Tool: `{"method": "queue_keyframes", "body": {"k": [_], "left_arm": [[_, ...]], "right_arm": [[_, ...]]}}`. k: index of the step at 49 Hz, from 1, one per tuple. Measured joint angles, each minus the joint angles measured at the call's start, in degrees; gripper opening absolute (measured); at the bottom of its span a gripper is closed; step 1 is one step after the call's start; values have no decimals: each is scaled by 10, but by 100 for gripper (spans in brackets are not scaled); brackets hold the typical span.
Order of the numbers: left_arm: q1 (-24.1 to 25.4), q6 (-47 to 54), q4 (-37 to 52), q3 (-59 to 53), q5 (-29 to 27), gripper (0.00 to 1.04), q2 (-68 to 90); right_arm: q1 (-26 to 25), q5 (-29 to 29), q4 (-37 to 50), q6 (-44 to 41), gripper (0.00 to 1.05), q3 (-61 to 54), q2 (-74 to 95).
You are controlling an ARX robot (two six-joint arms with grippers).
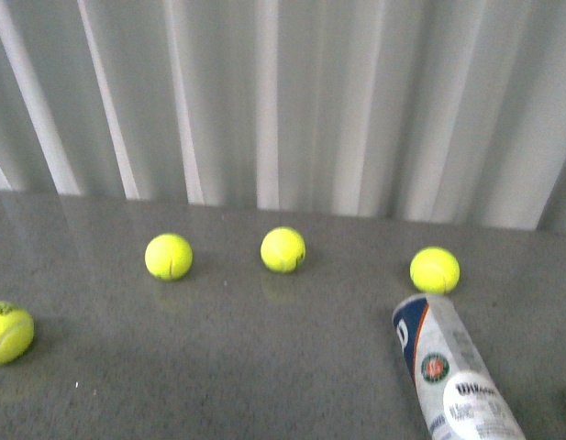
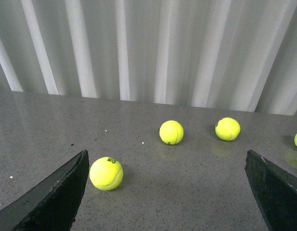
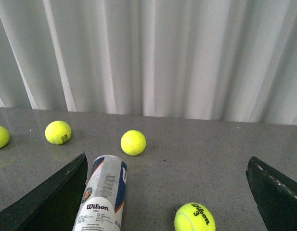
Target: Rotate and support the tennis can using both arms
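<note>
Right end effector (image 3: 166,158) spread wide, tennis can (image 3: 104,192) flat beside one finger (image 3: 61,195); left end effector (image 2: 166,153) likewise spread.

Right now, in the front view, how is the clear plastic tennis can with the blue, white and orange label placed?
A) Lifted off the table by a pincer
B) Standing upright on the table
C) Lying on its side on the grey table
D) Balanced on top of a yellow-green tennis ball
C: the clear plastic tennis can lies lengthwise on the grey table, its side label facing up.
</note>
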Motion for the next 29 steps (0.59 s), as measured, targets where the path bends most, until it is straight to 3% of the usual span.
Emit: {"method": "queue_keyframes", "body": {"k": [29], "left_arm": [[0, 0, 0, 0, 0, 98, 0]], "right_arm": [[0, 0, 0, 0, 98, 0, 0]]}}
